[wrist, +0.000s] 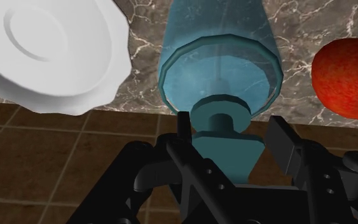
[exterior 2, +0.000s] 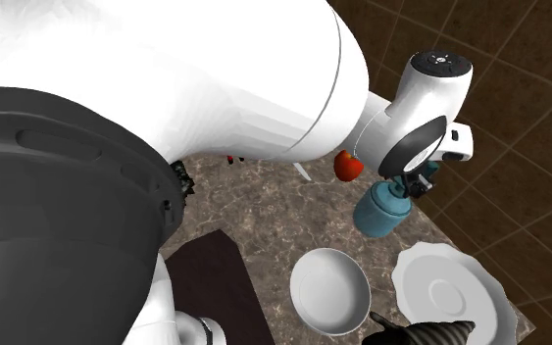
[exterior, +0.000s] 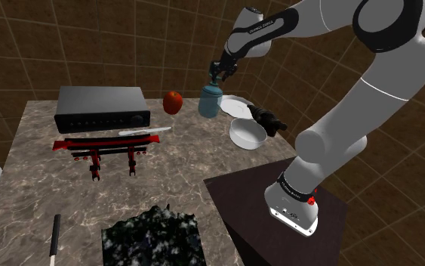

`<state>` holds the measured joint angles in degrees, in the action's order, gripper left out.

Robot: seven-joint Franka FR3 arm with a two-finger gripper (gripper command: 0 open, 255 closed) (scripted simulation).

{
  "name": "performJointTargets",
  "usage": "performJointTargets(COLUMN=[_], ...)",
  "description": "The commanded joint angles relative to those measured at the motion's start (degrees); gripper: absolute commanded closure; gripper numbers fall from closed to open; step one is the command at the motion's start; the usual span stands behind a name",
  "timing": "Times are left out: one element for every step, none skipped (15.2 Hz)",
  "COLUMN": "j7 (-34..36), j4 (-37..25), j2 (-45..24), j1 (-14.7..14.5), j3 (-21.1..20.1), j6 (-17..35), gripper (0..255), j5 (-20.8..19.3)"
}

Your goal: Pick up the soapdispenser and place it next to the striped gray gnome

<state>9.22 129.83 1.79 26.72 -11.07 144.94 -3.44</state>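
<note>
Just below the gripper (exterior: pixel 220 75), the teal soap dispenser (exterior: pixel 210 101) is held by its pump head, the two black fingers (wrist: pixel 284 141) drawn in narrowly and clasping the neck. I cannot tell whether its base is clear of the marble table (exterior: pixel 44 189). I judge the hold thin: the grip is on the small pump top, and the wide body below it is tilted in the second exterior view. A quick swing could twist the bottle out of the jaws or knock it into a neighbour. A red apple (wrist: pixel 346 79) lies just beside the gripper on one side and a white scalloped plate (wrist: pixel 50 51) on the other. The table's edge runs right under the fingers, with brown tiled floor beyond, so a drop here could go over the side. The striped gray gnome (exterior: pixel 269 119) sits beyond the plate from the gripper, toward the arm's stand (exterior: pixel 278 204), with a white bowl (exterior: pixel 247 134) just beside it. Open room around the gnome looks scarce, so I would carry the bottle high over the plate and lower it slowly.
</note>
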Motion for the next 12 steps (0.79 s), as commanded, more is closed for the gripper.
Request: performJointTargets(j7=[0.03, 0.03, 0.03, 0.03, 0.03, 0.03, 0.02, 0.02, 0.02, 0.03, 0.03, -0.4], j4=[0.03, 0.03, 0.03, 0.03, 0.03, 0.0, -0.01, -0.01, -0.01, -0.01, 0.03, -0.1], j2=[-0.04, -0.04, -0.04, -0.04, -0.04, -0.06, -0.08, -0.08, -0.08, -0.08, -0.04, 1.59], j1=[0.0, 0.0, 0.0, 0.0, 0.0, 0.0, 0.01, 0.01, 0.01, 0.01, 0.0, -0.05], j3=[0.0, 0.0, 0.0, 0.0, 0.0, 0.0, 0.01, 0.0, 0.0, 0.0, 0.0, 0.0], j6=[0.16, 0.16, 0.16, 0.16, 0.16, 0.15, 0.16, 0.17, 0.16, 0.17, 0.16, -1.55], gripper=[255, 255, 255, 255, 255, 0, 0, 0, 0, 0, 0, 0], j5=[-0.04, -0.04, -0.04, -0.04, -0.04, -0.04, -0.04, -0.04, -0.04, -0.05, -0.04, 0.59])
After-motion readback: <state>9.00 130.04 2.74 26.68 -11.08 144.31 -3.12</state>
